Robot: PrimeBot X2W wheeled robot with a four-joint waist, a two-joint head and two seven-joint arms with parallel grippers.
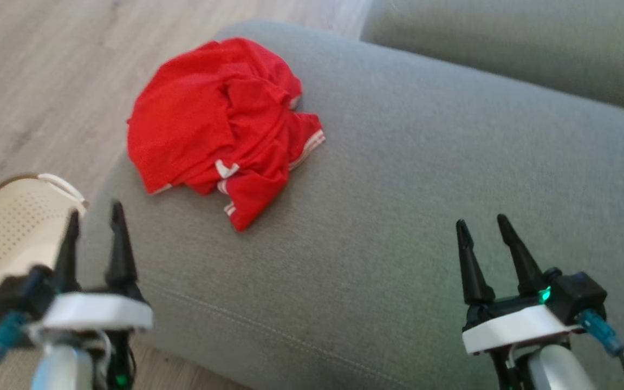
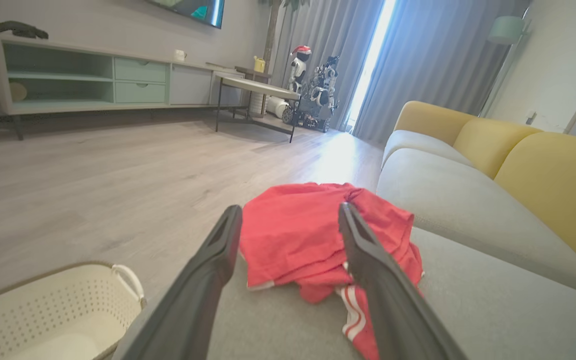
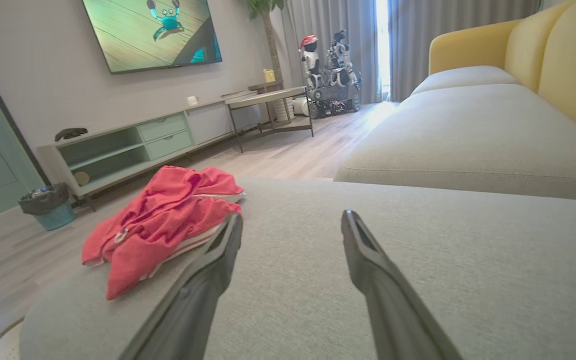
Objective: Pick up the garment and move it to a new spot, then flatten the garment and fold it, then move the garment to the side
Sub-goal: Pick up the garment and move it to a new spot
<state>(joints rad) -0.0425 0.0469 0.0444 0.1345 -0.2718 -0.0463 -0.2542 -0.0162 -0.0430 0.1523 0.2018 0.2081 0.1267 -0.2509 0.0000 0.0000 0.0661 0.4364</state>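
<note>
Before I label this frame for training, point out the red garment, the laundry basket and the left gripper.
red garment [image 1: 203, 124]: head view, on its crumpled middle.
laundry basket [image 1: 3, 238]: head view, on its perforated inner wall.
left gripper [image 1: 95, 211]: head view, midway between its open fingertips.

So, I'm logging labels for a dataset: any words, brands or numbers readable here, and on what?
No readable text anywhere.
Red garment: white stripes and a small white patch, too blurred to read.
TV screen: a cartoon crab, no words.
</note>
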